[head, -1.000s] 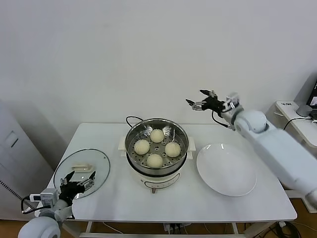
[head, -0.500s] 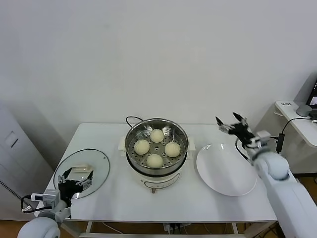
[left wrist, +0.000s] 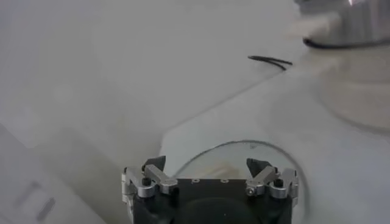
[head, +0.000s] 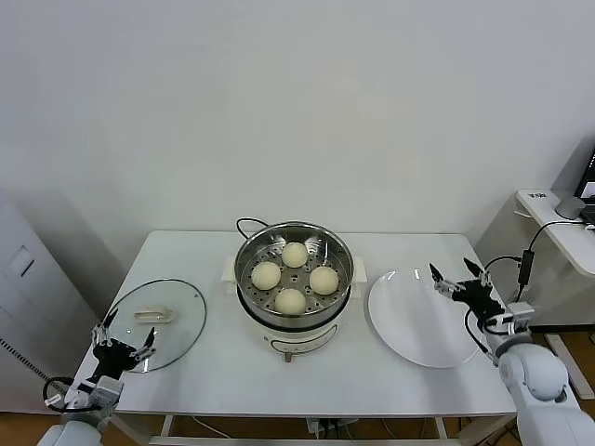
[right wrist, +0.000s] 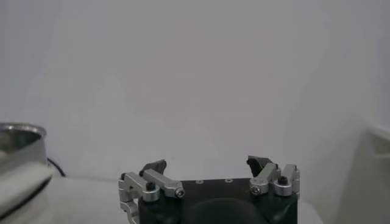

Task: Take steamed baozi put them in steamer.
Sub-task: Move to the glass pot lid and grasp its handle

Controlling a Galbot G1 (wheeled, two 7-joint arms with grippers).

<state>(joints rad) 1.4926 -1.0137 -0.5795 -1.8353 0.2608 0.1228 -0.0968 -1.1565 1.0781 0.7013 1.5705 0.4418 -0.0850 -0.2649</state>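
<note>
1. Locate the table [head: 232,372]: a white rectangular top against a white wall.
2. Find the steamer [head: 294,283] at the centre of the table, nearer the back edge than the front. Its steel pot sits on a cream-white base, and a black cord [head: 247,223] loops out behind it toward the back edge.
3. Note the plate [head: 423,321], flat and white, just right of the steamer, reaching toward the right edge.
4. Note the glass lid [head: 156,322] lying flat near the left edge, its cream handle [head: 150,315] facing up.
5. Check the baozi [head: 291,301]: you see four buns on the perforated tray inside the steamer, set in a diamond, each apart from its neighbours.
6. Observe the right gripper [head: 462,282] at the right edge, above the plate's right rim. Its fingers are spread wide and hold nothing.
7. Observe the left gripper [head: 122,335] at the front-left corner, over the near rim of the lid. Its fingers are spread apart and hold nothing.
</note>
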